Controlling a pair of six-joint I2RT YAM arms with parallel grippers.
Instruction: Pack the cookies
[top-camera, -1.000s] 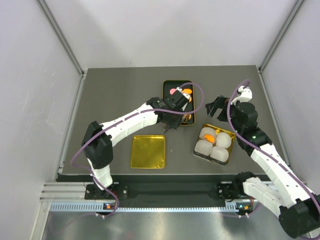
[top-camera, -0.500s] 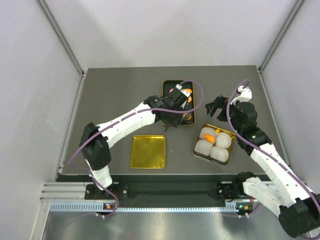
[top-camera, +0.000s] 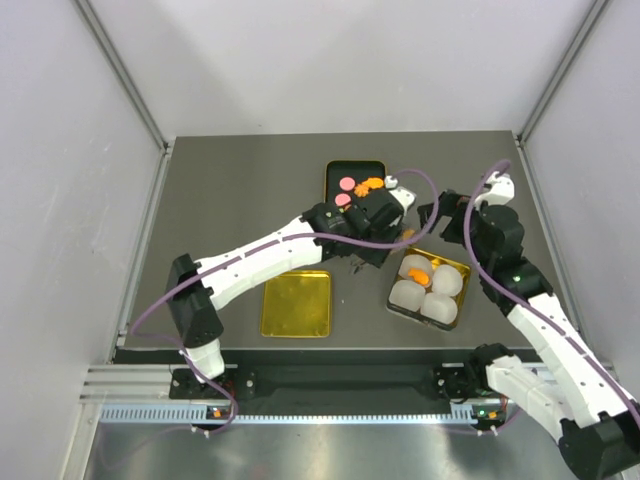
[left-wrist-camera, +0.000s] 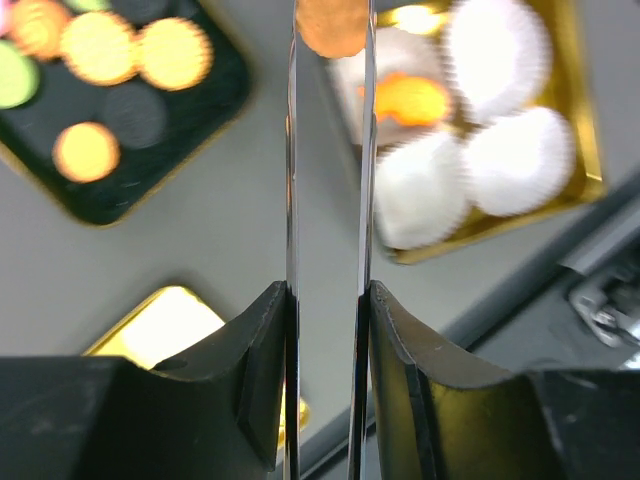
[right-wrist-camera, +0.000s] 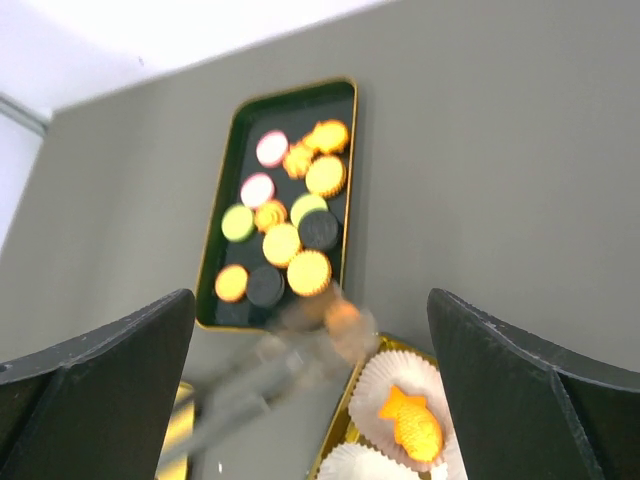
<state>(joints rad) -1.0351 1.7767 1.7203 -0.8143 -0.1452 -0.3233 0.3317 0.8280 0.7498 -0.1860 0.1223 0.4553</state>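
Several cookies (top-camera: 358, 186) in orange, pink, green and black lie in a black tray (top-camera: 328, 180), also seen in the right wrist view (right-wrist-camera: 215, 240). My left gripper (top-camera: 372, 243) (left-wrist-camera: 330, 290) is shut on metal tweezers (left-wrist-camera: 292, 200). The tweezers pinch an orange cookie (left-wrist-camera: 333, 25) (right-wrist-camera: 342, 316) at the far-left corner of the gold box (top-camera: 462, 268) (right-wrist-camera: 350, 400). The box holds white paper cups (top-camera: 445, 282); one holds an orange fish-shaped cookie (right-wrist-camera: 410, 420) (top-camera: 417, 272). My right gripper (top-camera: 445, 212) (right-wrist-camera: 310, 300) is open and empty, above and behind the box.
A gold lid (top-camera: 296, 303) (left-wrist-camera: 160, 320) lies flat near the front, left of the box. Grey walls close in the table on three sides. The table's front edge and rail (left-wrist-camera: 600, 290) run just behind the box in the left wrist view.
My left arm has swung right from the black tray towards the gold box, carrying the orange cookie in the tweezers. The right gripper has shifted slightly.
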